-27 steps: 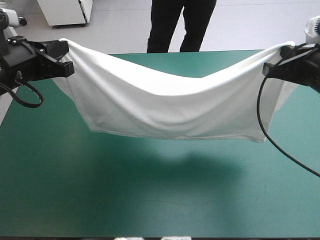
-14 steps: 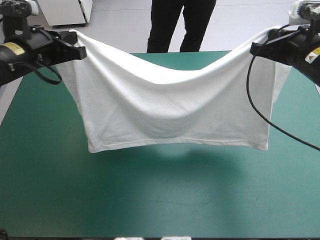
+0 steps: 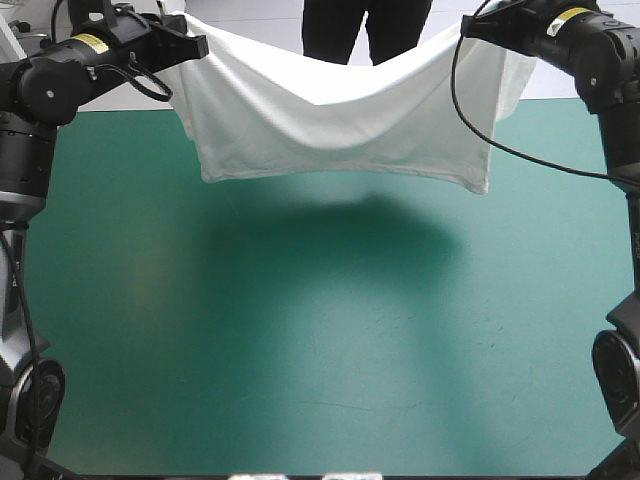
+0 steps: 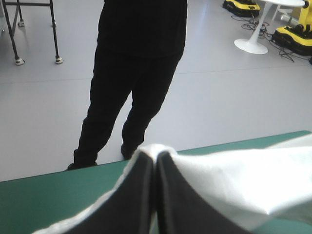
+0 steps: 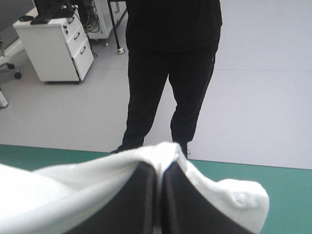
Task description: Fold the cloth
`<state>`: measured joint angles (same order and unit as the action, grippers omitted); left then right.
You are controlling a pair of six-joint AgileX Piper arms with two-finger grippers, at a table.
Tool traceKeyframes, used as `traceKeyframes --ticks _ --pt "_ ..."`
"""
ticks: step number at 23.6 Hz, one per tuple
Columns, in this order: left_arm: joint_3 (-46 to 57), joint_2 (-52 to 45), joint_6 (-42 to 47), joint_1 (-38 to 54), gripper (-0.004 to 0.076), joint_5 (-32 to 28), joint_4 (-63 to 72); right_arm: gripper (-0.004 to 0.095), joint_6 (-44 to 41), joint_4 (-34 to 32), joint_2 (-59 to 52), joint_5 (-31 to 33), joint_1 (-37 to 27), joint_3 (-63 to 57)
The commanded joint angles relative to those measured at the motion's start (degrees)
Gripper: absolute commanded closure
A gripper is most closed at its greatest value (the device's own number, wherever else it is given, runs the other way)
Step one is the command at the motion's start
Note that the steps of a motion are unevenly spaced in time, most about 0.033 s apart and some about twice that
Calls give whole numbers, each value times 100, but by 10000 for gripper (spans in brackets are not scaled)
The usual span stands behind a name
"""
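Over the far half of the table (image 3: 300,380), in the high view, the T-shirt (image 3: 340,120) hangs in the air, strung between the two grippers and clear of the teal-green cover wherever its hem shows. The left gripper (image 3: 198,45) sits at about ten o'clock from the table's middle and pinches one top corner of the white cloth. The right gripper (image 3: 468,25) sits at about two o'clock and pinches the other. Between them, at twelve o'clock, the upper edge sags in a shallow dip, and the lower hem runs nearly level beneath it. A shadow (image 3: 330,235) lies on the cover below the hem, nearer the table's middle.

Left wrist view: the left gripper (image 4: 155,157) has its black fingers (image 4: 136,200) pressed into one pointed arch, all but closed, with the T-shirt (image 4: 234,180) wrapped over the tips and spreading away beside them at about three o'clock. The table (image 4: 39,195) shows beyond the cloth, its far edge ahead at twelve o'clock.

Right wrist view: the right gripper (image 5: 160,170) likewise has its fingers (image 5: 139,204) nearly meeting, clamped on the T-shirt (image 5: 73,190), which bunches over the tips and stretches off at nine o'clock, with a small rounded fold at three o'clock. The table (image 5: 292,195) lies ahead, beyond the cloth
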<state>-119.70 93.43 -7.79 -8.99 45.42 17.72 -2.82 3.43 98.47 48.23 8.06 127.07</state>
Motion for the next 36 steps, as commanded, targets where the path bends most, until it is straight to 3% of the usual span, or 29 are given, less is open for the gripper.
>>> traceKeyframes --ticks 1,11,25,31,36 --pt "-21 -103 -118 1 733 -128 193 925 102 -203 -179 -226 -8 -67" --pt "2190 -290 -131 2 733 641 -233 925 282 -288 -361 48 -8 -2561" --pt "6313 -2267 -134 -480 733 436 -894 925 545 -303 -2082 416 2 -6360" --pt "7046 -2517 48 -760 733 608 -1006 925 568 -303 -2153 1004 2 -6931" --pt "7311 -2629 88 -760 733 650 -1004 925 629 -343 -2153 1141 2 -7217"
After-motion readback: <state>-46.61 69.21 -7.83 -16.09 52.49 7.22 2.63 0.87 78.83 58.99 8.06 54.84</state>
